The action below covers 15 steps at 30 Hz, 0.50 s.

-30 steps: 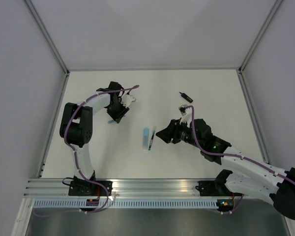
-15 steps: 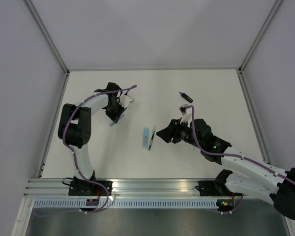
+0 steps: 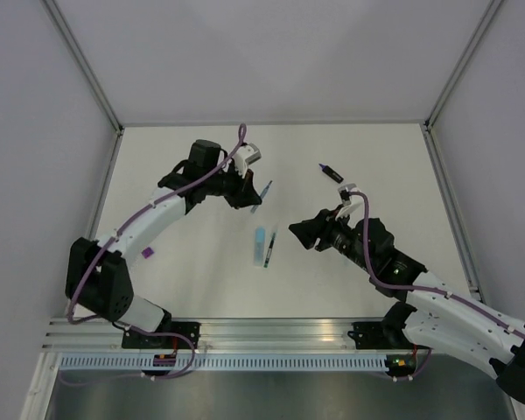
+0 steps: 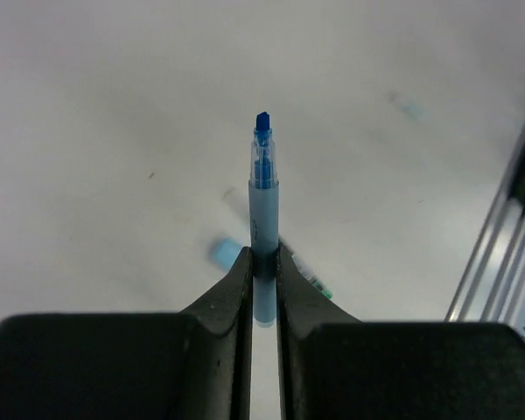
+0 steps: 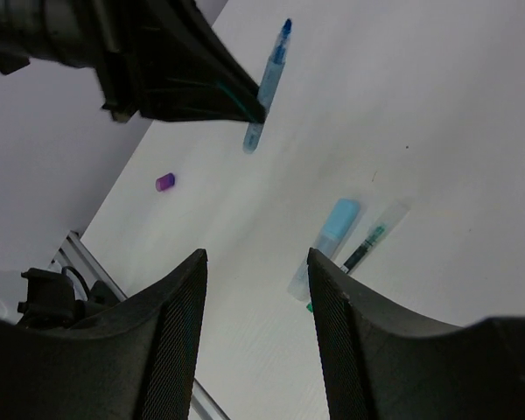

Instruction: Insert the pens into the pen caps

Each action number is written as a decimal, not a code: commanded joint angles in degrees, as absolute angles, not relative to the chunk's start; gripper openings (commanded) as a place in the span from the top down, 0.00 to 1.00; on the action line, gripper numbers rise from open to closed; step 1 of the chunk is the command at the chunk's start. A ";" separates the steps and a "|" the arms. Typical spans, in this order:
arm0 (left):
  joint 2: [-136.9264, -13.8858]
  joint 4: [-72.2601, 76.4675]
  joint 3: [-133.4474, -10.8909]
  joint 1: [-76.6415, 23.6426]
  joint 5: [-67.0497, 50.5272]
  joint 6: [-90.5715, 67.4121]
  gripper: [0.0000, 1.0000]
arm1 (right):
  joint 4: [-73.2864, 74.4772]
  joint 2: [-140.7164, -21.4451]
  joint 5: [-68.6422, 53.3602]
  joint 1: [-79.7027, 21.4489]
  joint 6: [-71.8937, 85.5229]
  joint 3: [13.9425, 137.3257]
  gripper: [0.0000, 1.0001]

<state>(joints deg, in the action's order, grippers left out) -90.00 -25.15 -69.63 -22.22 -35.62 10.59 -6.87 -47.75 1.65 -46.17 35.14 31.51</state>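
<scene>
The left gripper point(image 4: 262, 258), jaws clamped on the thin blue pen point(image 4: 262, 197), holds it off the table point(image 4: 114, 131), bare tip outward; the right gripper point(image 5: 254, 258) hangs nearby, jaws wide apart and empty. The slim, smooth plastic barrel could pivot in so narrow a pinch and miss a cap mouth; the purple cap point(image 5: 164, 182), a short round tube lying well apart, may roll if nudged.

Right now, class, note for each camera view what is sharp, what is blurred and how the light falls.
Top external: even, soft light, only faint shadows on the table. Left wrist: the blue pen in the left gripper is sharp, the table behind it blurred. Right wrist: the left gripper looms dark and soft-edged, while the purple cap is fairly crisp.
</scene>
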 commanded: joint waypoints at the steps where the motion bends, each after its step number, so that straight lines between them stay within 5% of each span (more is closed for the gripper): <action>1: -83.08 -11.63 -64.88 -29.08 -43.41 0.62 0.98 | -9.58 -45.45 6.50 -46.41 32.78 30.24 0.44; 6: -77.09 0.25 -55.05 -38.65 -41.31 -5.09 0.98 | -13.00 -41.93 8.09 -46.41 32.35 27.43 0.44; 15: -76.03 10.71 -49.49 -41.48 -41.83 -10.02 0.98 | -17.58 -35.86 9.75 -46.41 32.17 23.47 0.44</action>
